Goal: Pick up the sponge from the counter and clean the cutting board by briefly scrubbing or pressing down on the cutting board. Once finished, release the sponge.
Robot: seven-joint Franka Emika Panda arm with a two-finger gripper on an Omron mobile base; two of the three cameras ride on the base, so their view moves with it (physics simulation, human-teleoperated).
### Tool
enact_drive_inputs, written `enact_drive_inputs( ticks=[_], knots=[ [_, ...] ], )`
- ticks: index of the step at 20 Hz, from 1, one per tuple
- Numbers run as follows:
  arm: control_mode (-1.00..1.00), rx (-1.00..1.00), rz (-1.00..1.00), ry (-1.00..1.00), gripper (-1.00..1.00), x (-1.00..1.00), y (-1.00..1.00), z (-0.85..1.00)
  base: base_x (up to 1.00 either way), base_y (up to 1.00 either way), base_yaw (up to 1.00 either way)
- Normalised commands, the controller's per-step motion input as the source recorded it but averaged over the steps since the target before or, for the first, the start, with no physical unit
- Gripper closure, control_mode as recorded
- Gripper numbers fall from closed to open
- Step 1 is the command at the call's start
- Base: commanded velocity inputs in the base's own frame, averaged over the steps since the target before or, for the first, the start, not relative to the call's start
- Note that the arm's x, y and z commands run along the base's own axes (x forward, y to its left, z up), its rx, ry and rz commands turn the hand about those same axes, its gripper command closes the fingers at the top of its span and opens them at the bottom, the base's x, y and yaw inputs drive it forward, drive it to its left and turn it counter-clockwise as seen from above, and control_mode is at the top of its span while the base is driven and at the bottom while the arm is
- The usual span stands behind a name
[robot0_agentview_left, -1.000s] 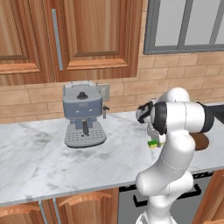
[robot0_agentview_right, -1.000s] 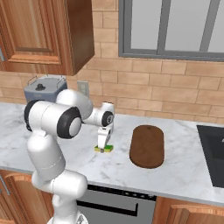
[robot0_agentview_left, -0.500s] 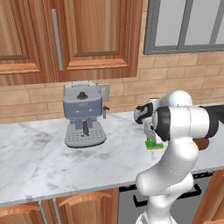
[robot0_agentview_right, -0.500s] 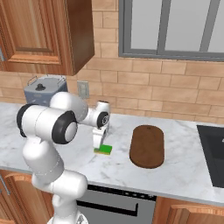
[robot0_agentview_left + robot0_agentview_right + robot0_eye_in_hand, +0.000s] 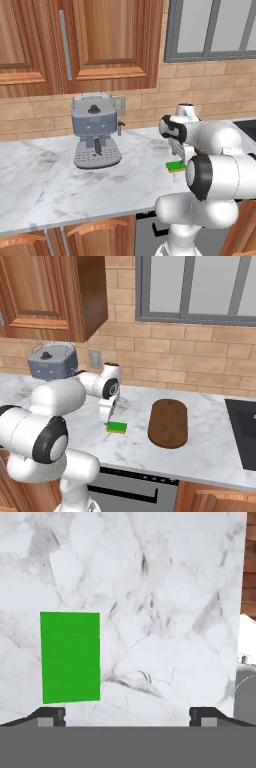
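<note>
Sponge (image 5: 116,427) flat on the desk (image 5: 210,456), green side up, free of any grip. Parked to the left of the cutting board (image 5: 168,422), near it but apart, a strip of bare marble between the two. Nothing resting on the board itself.

Pincer (image 5: 127,714) released, tips spread wide. Seen along the hand, looking straight down at the marble: sponge sitting off toward one tip rather than centred between the pair, and clear of both.

Hard to call the score from here. No mark or trace on the board to say scrubbed or not. Two possible readings: either the opening grab not yet made, with pick-up, carry across, press on the board and let-go all left to do; or the let-go done and the job over. Worth noting, though, as a judgement only: sponge off the board, not on it.

Now the arm. Rising from the base, upper links folded forward over the desk edge, big white elbow hanging out in front of the cabinets. Forearm reaching in level, wrist bent so the hand points down at the desk. Hand low, just above the sponge, on the side away from the board. Coffee machine (image 5: 95,132) well off to the far side, out of the way.
</note>
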Motion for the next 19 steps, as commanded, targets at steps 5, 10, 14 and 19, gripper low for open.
enact_drive_inputs(
  ticks=[5, 10, 14, 19],
  knots=[
    [-1.0, 0.0, 0.0, -0.17, -1.0, -0.62, 0.0, 0.85, 0.0, 0.0, 0.0],
    [-1.0, 0.0, 0.01, -0.15, -1.0, -0.67, 0.09, 0.74, 0.0, 0.0, 0.0],
    [-1.0, 0.0, 0.07, -0.11, -1.0, -0.56, 0.15, 0.78, 0.0, 0.0, 0.0],
    [-1.0, -0.01, 0.16, -0.09, -1.0, -0.38, 0.19, 0.75, 0.0, 0.0, 0.0]
  ],
)
